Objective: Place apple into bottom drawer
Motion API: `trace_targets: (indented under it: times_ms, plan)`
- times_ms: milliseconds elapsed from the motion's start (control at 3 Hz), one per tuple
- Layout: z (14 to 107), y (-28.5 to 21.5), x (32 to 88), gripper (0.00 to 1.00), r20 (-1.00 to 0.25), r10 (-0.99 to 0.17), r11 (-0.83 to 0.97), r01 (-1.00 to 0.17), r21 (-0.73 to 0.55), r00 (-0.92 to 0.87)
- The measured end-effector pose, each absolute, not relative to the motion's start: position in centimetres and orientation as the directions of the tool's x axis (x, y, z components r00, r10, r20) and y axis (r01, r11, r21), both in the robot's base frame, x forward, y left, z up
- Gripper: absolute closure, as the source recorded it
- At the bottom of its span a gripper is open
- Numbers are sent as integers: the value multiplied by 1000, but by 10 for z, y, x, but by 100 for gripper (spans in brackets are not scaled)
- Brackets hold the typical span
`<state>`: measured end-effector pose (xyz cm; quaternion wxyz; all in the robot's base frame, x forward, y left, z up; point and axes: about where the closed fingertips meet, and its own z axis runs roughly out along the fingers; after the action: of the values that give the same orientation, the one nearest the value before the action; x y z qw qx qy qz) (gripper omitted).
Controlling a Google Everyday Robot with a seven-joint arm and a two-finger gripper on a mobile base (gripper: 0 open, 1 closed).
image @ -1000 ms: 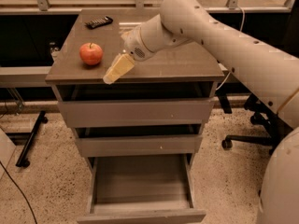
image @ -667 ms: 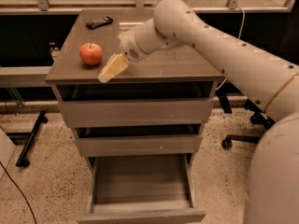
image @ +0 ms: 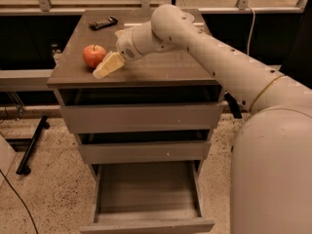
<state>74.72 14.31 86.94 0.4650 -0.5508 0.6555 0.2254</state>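
Sitting on the cabinet top (image: 161, 68), apple (image: 94, 55) just beside the claw (image: 100, 73)

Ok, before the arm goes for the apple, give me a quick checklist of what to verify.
1. Apple resting on the cabinet top, near its left front corner: ok.
2. Pincer low and close beside the apple: ok.
3. Pincer in contact with the apple: cannot tell.
4. Bottom drawer pulled open: ok.
5. Upper drawers not covering its opening: ok.
6. Dark handset at the back, away from the apple: ok.
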Motion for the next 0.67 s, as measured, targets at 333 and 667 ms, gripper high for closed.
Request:
trace_targets:
  times_ms: [333,667]
  plan:
    - [869,165,762,0,-884,-464,277,-939,-205,56]
    - [868,195,774,26,-911,-406,243,-954,-177,66]
